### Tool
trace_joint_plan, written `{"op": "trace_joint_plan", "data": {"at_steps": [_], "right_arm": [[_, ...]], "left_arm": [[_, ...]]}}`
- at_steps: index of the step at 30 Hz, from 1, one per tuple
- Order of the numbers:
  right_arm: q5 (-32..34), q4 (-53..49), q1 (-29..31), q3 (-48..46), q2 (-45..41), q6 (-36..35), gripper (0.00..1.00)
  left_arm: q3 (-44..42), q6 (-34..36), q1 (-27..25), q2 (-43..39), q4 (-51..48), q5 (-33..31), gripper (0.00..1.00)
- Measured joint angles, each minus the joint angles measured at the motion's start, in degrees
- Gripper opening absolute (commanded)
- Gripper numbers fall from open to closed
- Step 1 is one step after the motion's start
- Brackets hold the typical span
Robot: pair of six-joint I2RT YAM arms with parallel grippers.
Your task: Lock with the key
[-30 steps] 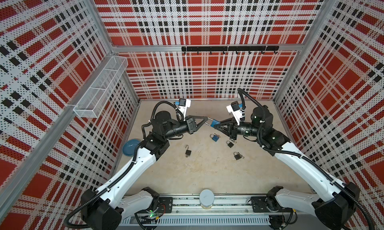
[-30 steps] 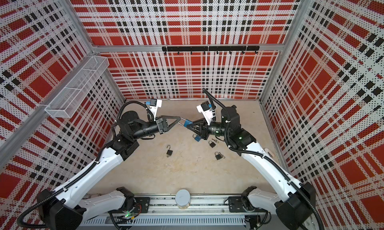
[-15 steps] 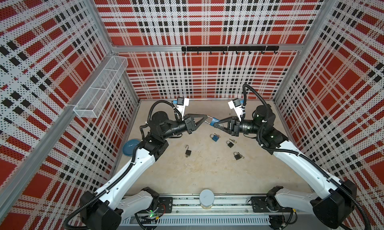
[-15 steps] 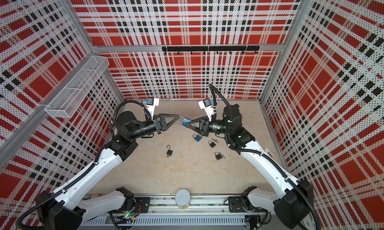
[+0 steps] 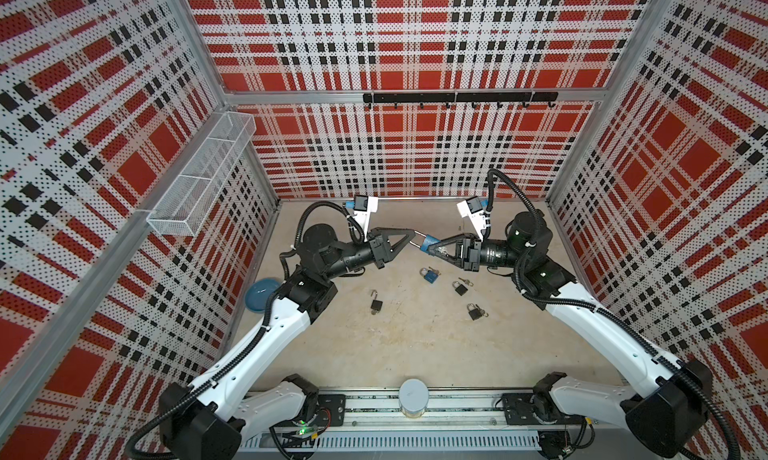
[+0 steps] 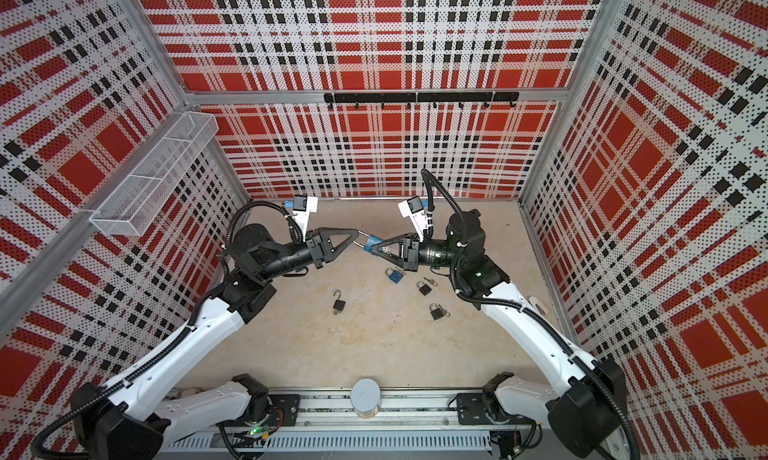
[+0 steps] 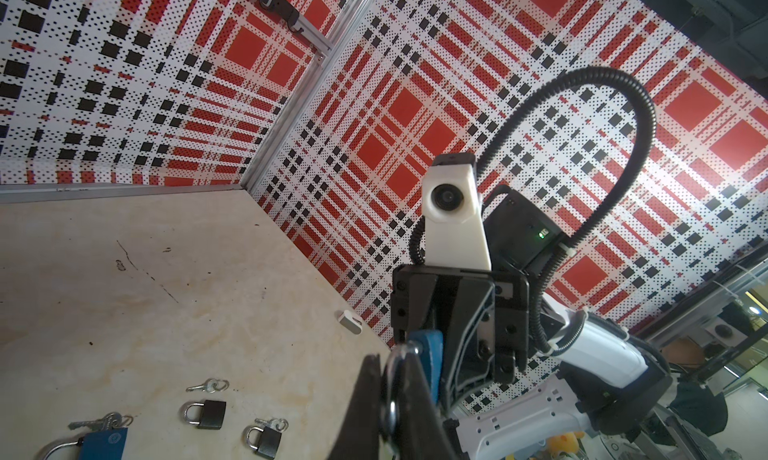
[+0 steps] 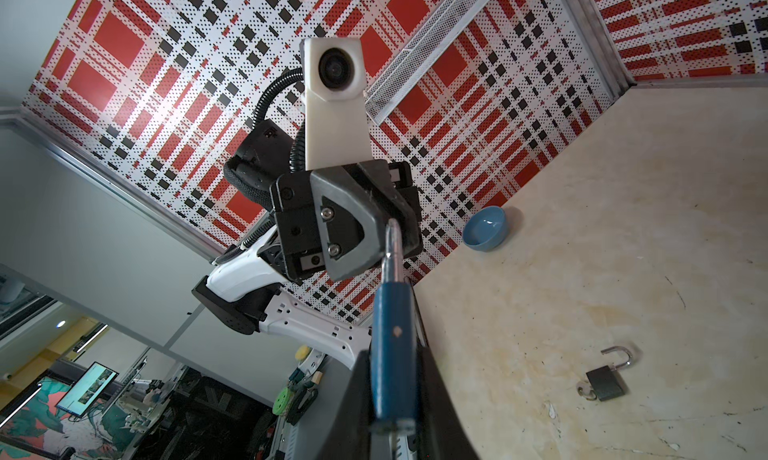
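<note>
Meeting in mid-air above the back centre of the table (image 5: 415, 354), the two grippers share one blue padlock (image 5: 429, 241), which is clear of the surface in both top views. The right gripper (image 5: 431, 245) has its jaws clamped on the flat sides of the padlock body, seen edge-on in the right wrist view (image 8: 392, 341). The left gripper (image 5: 409, 234) has its jaws together on the silver shackle (image 5: 419, 238), which runs from the body straight into the fingertips (image 8: 392, 245). Whether the shackle is seated in the body or sprung cannot be told. A bright metal piece (image 5: 443, 252) shows inside the frame of the right gripper behind the body; whether it is the key cannot be told. On the table below and nearer the front lie four other locks, well apart from the grippers: a second blue padlock (image 5: 431, 275) with keys touching its shackle end, two closed black padlocks (image 5: 459, 287) (image 5: 475, 312), each with a small key just beside it, and an open black padlock (image 5: 376, 306) to the left with its shackle swung out. A blue bowl (image 5: 259, 295) sits against the left wall, beside the left arm. A wire basket (image 5: 199, 179) is mounted on the left wall above it.
</note>
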Motion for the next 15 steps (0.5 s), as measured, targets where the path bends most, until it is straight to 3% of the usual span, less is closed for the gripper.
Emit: {"op": "trace_joint_plan", "data": {"at_steps": [15], "right_arm": [[-0.1,-0.2,-0.1,0.0,0.0,-0.6,0.0]], "left_arm": [[-1.9,-0.7,-2.6,-1.8,0.8,-5.1,0.0]]}}
